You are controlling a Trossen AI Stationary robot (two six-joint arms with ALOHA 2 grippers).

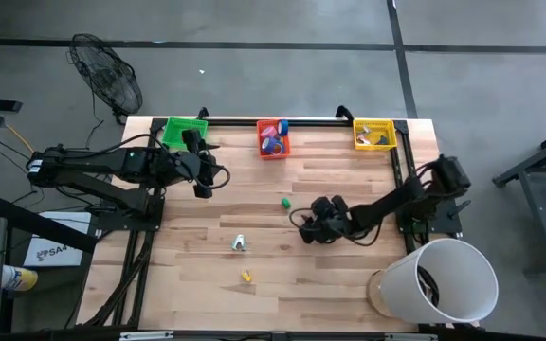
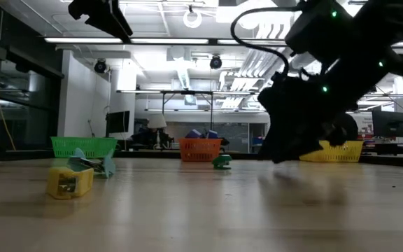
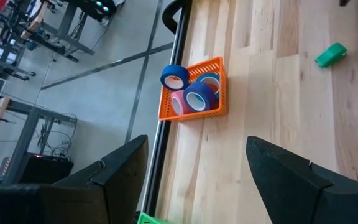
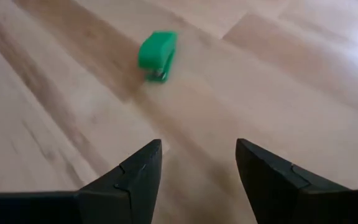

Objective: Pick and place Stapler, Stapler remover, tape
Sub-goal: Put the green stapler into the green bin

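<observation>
Wooden tabletop (image 1: pixel 349 275) | green stapler (image 4: pixel 158 55) ahead of my right gripper (image 4: pixel 197 163), jaws apart, empty | left gripper (image 3: pixel 194 162) parted near orange bin (image 3: pixel 194 93) | white bucket (image 1: pixel 448 279) at table's corner

Table (image 1: pixel 349 275) is pale wood w/ plank-grain stripes; bins along the far edge are green (image 1: pixel 185 131), orange (image 1: pixel 273 139) & yellow (image 1: pixel 374 134). Orange bin holds tape rolls (image 3: pixel 194 94) in blue and pink, one blue roll on its rim. Small green stapler (image 4: pixel 157 55), a yellow block (image 2: pixel 69 182), white-teal item (image 1: pixel 240 243), white bucket (image 1: pixel 448 280); arms are black.
</observation>
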